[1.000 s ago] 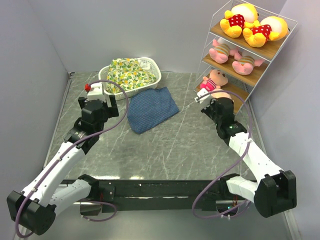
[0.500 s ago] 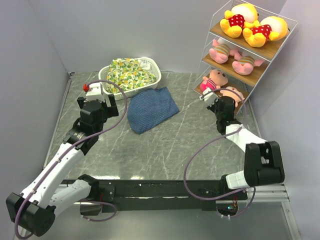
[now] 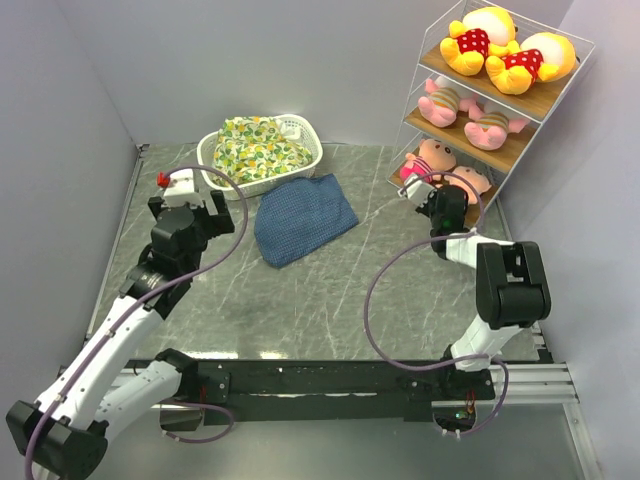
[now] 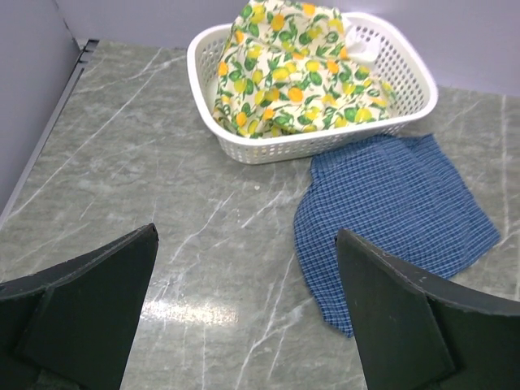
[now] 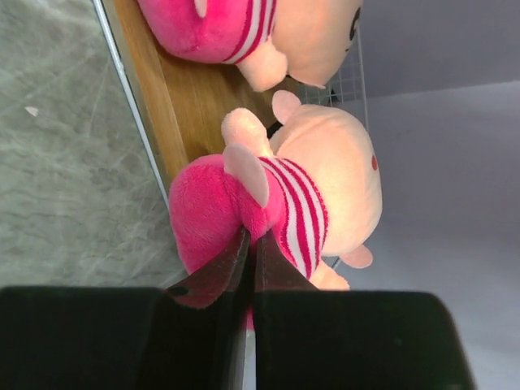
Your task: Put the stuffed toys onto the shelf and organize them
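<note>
Doll (image 5: 280,203) pinched in shut right jaws; left jaws wide.

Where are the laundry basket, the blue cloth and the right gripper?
laundry basket (image 4: 268,150): left wrist view, front wall.
blue cloth (image 3: 303,218): top external view, its middle.
right gripper (image 5: 249,238): right wrist view, between its shut fingertips.

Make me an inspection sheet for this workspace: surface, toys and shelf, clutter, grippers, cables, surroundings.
Surface: grey marbled table.
Job's things: shelf holds bears on top, piglets in the middle, one doll at the bottom; second doll at the bottom board's edge.
Clutter: basket with floral cloth; blue cloth beside it.
Grippers: left gripper open above the table; right gripper shut on second doll.
Cables: purple cables loop off both arms.
Surroundings: plain grey walls.
</note>
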Controlling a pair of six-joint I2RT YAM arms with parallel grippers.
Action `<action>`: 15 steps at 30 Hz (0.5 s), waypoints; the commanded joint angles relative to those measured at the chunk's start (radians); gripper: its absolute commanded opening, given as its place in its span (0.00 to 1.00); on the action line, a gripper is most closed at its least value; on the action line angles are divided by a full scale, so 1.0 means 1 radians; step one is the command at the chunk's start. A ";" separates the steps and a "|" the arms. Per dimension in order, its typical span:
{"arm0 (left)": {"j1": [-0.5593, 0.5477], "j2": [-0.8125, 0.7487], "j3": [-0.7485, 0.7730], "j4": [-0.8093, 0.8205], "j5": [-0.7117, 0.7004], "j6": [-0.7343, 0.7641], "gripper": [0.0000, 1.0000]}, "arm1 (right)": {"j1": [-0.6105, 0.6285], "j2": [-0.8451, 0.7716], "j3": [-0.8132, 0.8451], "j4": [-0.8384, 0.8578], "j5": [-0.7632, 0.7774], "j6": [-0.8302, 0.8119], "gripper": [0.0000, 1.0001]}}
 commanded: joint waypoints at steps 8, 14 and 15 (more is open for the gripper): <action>-0.002 -0.068 -0.018 0.071 0.041 -0.012 0.96 | -0.016 0.152 0.115 0.107 0.007 -0.095 0.37; -0.003 -0.055 -0.010 0.069 0.059 -0.017 0.96 | -0.017 0.168 0.106 0.134 0.037 -0.123 0.37; -0.003 -0.054 -0.008 0.065 0.057 -0.017 0.97 | -0.019 0.177 0.115 0.137 0.043 -0.126 0.37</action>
